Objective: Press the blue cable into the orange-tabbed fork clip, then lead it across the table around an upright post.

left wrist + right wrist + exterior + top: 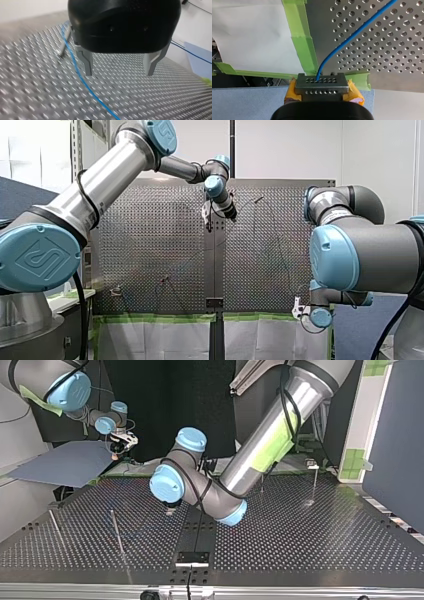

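Observation:
The blue cable (352, 37) leaves my right gripper (319, 80) and runs out over the perforated plate (387, 50). That gripper, with yellow pads, is shut on the cable's end at the table's taped edge (298, 310). My left gripper (118, 73) hangs open just above the plate, far out over the middle of the table (212, 215). Nothing is between its metal fingers (87, 65). The blue cable (77, 70) lies on the plate just outside one finger and runs on past an upright post (63, 42). I cannot make out the orange-tabbed clip for certain.
Thin upright posts (116, 530) (55, 527) (315, 482) stand on the plate. Green tape (302, 42) and white paper line the table's edge by my right gripper. A blue-grey sheet (65, 462) lies beyond that edge. My left arm's wrist (170, 482) hangs low over the middle.

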{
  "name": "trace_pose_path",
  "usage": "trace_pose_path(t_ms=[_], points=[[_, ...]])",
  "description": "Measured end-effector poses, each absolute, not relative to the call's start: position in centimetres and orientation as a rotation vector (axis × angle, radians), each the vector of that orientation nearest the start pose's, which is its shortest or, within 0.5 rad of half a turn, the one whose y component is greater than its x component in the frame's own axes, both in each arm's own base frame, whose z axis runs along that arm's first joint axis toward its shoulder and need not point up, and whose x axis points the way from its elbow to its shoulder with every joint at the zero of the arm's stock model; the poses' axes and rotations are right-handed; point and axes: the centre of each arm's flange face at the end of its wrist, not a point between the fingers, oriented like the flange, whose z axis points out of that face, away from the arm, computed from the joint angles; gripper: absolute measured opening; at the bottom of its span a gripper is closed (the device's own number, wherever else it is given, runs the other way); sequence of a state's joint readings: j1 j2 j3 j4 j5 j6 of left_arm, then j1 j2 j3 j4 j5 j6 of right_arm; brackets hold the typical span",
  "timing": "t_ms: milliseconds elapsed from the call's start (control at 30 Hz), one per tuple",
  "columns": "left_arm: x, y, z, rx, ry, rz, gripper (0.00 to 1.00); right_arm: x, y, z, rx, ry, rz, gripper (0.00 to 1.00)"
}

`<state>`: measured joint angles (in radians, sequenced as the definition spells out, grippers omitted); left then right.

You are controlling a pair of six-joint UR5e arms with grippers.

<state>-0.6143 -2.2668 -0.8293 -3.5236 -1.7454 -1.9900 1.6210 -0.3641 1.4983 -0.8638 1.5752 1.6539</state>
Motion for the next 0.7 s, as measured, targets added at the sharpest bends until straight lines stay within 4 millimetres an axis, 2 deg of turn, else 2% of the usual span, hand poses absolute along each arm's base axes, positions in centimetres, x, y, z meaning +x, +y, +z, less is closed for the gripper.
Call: trace_pose_path(t_ms=[267,700], points=[[50.4,-51.6,42.8,0.103,1.855,-0.564,1.0,16.5,-62.5,-16.4,1.398,-1.449,1.15,0.0],[46.6,-55.1,45.9,0.269,1.788,-0.622,1.0,16.5,-62.6,-16.4,1.397,-1.448,1.151,0.0]])
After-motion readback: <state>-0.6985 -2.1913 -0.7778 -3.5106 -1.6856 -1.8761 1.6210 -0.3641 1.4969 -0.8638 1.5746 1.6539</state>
